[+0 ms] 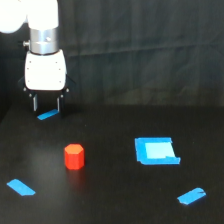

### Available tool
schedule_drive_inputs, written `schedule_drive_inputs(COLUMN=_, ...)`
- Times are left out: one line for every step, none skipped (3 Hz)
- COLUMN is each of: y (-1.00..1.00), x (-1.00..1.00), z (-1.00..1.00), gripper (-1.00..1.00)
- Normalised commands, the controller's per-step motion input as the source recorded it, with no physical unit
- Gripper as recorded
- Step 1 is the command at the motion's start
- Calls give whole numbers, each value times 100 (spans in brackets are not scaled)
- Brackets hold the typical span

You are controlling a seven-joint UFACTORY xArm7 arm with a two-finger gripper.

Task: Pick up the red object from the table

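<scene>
Red object (74, 156) stands upright on the table (110, 200), left of centre, bare black surface all round it. Gripper (46, 106) at its 11 o'clock, well apart, fingers spread, holding nothing, above a blue tape strip (48, 115). Blue-edged square patch (156, 151) at 3 o'clock. No readable writing.

The red object (74, 156) is a small, bright red-orange hexagonal block; it stands upright on a flat end. It rests on the matte black surface (110, 200), toward the exterior view's left; nothing touches it.
</scene>
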Motion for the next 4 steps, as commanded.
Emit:
schedule_drive_inputs(y=-39, x=48, z=-8, gripper=99)
schedule_drive_inputs(y=-75, x=41, z=-23, gripper=91)
schedule_drive_inputs(y=-86, x=66, z=-12, gripper=97)
schedule_drive_inputs(y=-93, x=33, z=-12, gripper=100)
